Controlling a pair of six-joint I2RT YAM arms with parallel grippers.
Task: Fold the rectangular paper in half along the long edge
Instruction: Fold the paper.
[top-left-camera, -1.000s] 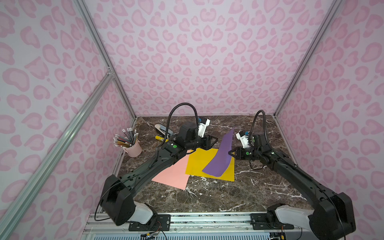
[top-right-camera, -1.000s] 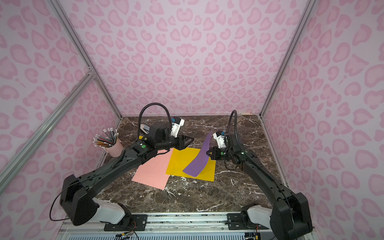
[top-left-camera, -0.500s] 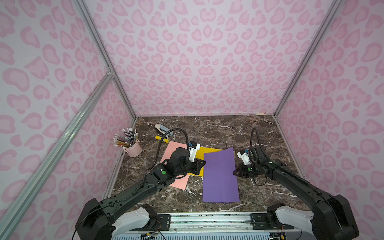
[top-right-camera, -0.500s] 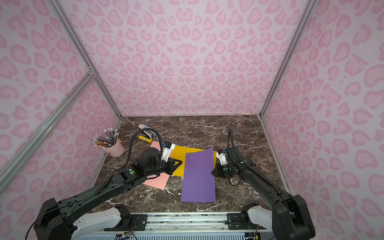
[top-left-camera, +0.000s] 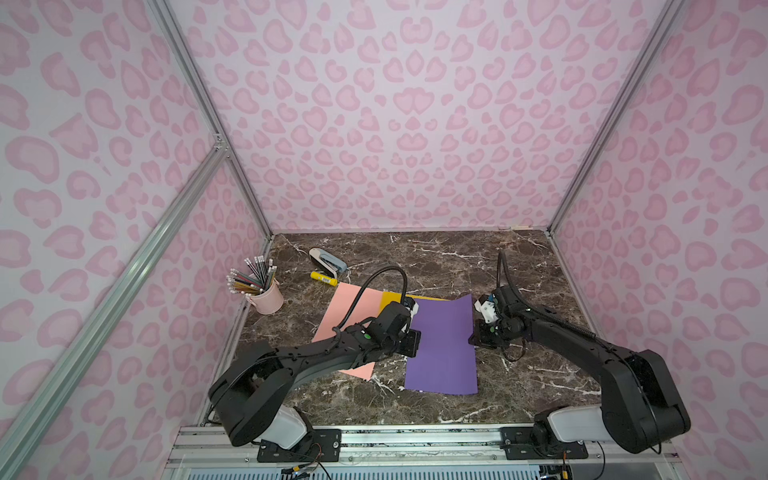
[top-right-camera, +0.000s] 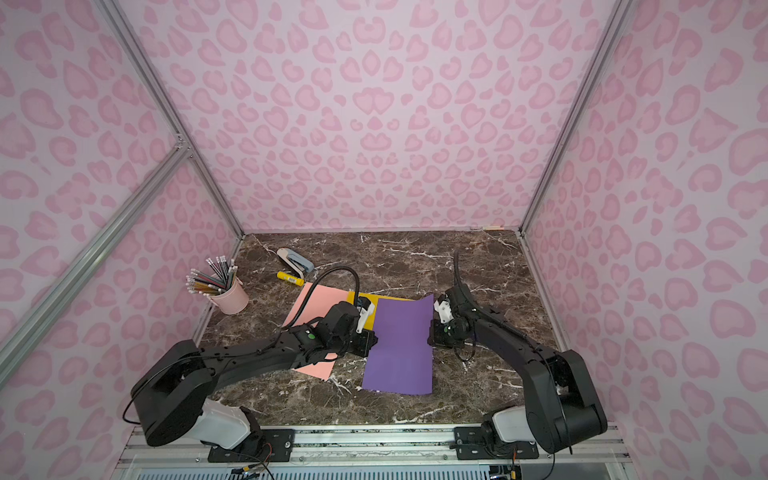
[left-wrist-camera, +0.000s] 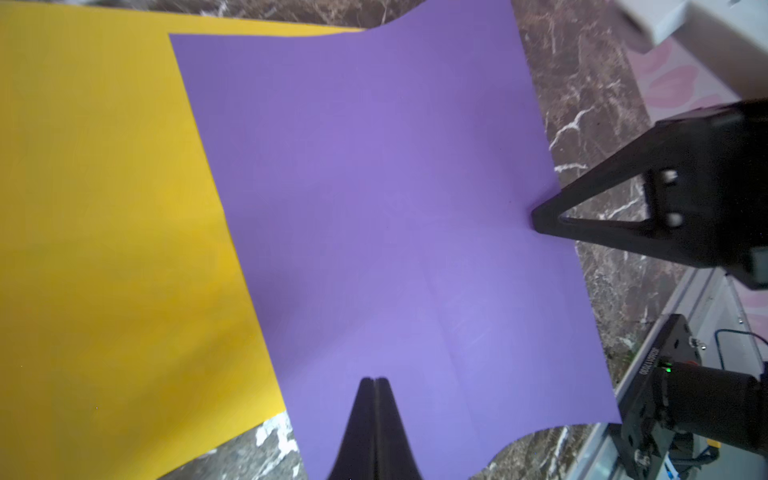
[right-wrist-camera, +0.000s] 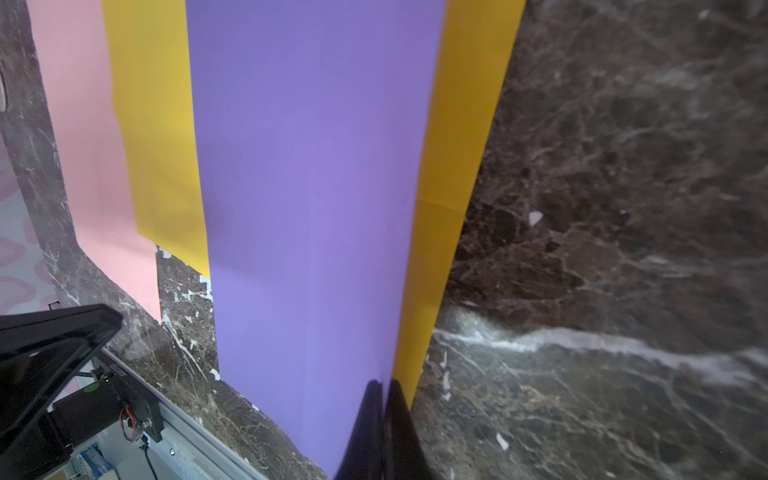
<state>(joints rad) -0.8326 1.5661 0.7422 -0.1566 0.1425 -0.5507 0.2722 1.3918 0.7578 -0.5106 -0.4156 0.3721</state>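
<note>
Purple paper (top-left-camera: 442, 349) lies in the middle of the tabletop (top-left-camera: 457, 257) and reaches toward the front edge, in both top views (top-right-camera: 399, 349). Its far end covers a yellow paper (top-left-camera: 390, 299). A pink paper (top-left-camera: 353, 303) lies beside that. The left end effector (top-left-camera: 411, 343) is shut and empty above the paper, near one long side. The right end effector (top-left-camera: 478, 338) pinches the other long side, straight across.

In the left wrist view, the left end effector (left-wrist-camera: 374, 380) is squeezed shut above the purple paper (left-wrist-camera: 395, 208). The right end effector (left-wrist-camera: 536, 220) bites the right long edge.

In the right wrist view, the right end effector (right-wrist-camera: 382, 384) is closed tight on the paper's edge, with yellow paper (right-wrist-camera: 457, 124) underneath.
</note>
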